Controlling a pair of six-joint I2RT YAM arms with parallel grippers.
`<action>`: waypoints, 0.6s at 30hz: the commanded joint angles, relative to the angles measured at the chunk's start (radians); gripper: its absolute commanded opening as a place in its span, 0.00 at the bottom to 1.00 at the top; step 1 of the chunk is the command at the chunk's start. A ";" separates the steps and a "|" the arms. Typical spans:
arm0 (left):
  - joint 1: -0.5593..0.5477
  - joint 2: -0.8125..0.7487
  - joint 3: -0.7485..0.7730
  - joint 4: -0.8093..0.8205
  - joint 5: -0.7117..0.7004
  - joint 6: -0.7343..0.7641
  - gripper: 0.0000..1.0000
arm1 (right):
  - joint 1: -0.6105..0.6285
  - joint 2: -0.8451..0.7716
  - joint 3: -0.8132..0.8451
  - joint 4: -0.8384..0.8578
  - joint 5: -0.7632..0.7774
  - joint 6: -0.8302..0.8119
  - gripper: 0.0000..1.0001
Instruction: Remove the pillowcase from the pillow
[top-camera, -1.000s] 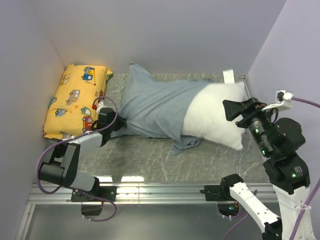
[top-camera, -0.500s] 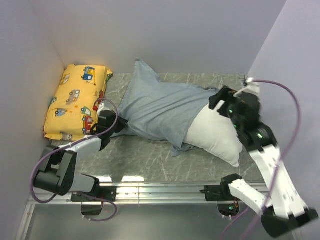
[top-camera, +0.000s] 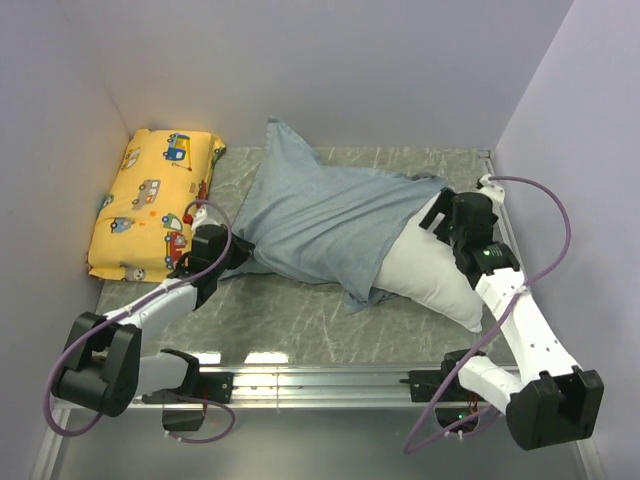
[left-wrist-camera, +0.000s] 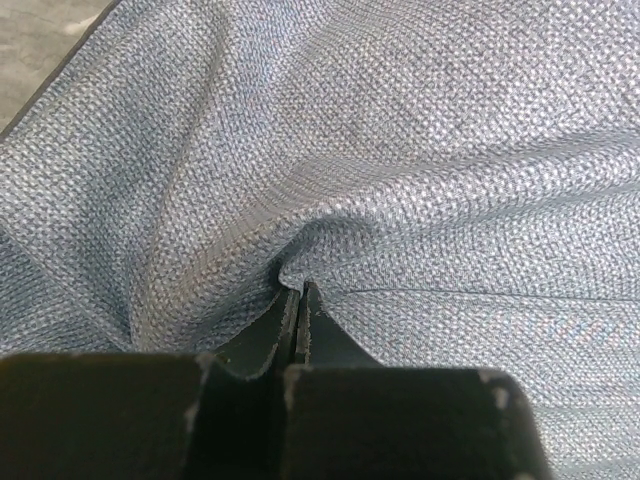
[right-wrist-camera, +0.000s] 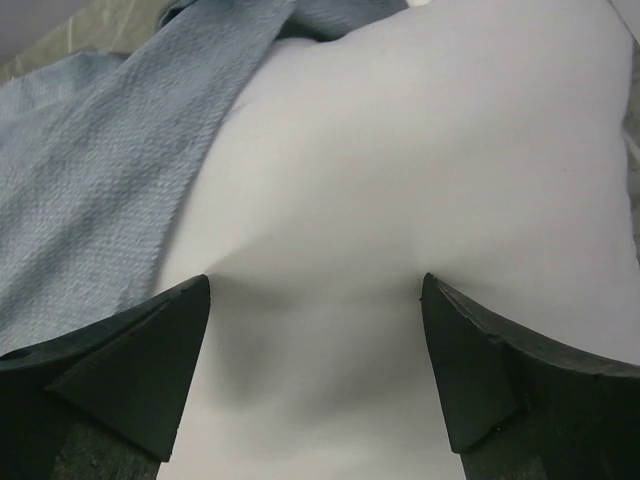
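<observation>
2 pillows: a white pillow (top-camera: 430, 285) and a yellow pillow (top-camera: 150, 200). 1 pillowcase (top-camera: 320, 215), possibly 2 counting the yellow cover.

**You're at a robot test bench in a lab**

Plain lilac walls (top-camera: 330, 70) box in your table (top-camera: 300, 325) on three sides, like a purpose-built booth. A metal rail (top-camera: 320, 378) runs along the near edge. The left arm (top-camera: 150, 305) and right arm (top-camera: 525, 320) are mounted there, trailing purple cables (top-camera: 566, 232). The only homely things are bedding: a yellow cartoon-car pillow (top-camera: 150, 200) and a white pillow (top-camera: 430, 280) half inside a grey pillowcase (top-camera: 320, 215).
</observation>
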 joint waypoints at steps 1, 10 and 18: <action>-0.002 -0.025 -0.022 -0.042 -0.009 0.020 0.01 | -0.064 -0.026 -0.052 0.087 -0.101 0.016 0.92; -0.008 -0.061 -0.018 -0.077 0.006 0.032 0.01 | -0.130 0.147 -0.058 0.185 -0.230 0.013 0.94; -0.013 -0.167 0.189 -0.264 -0.033 0.104 0.27 | -0.127 0.310 -0.205 0.417 -0.367 0.079 0.00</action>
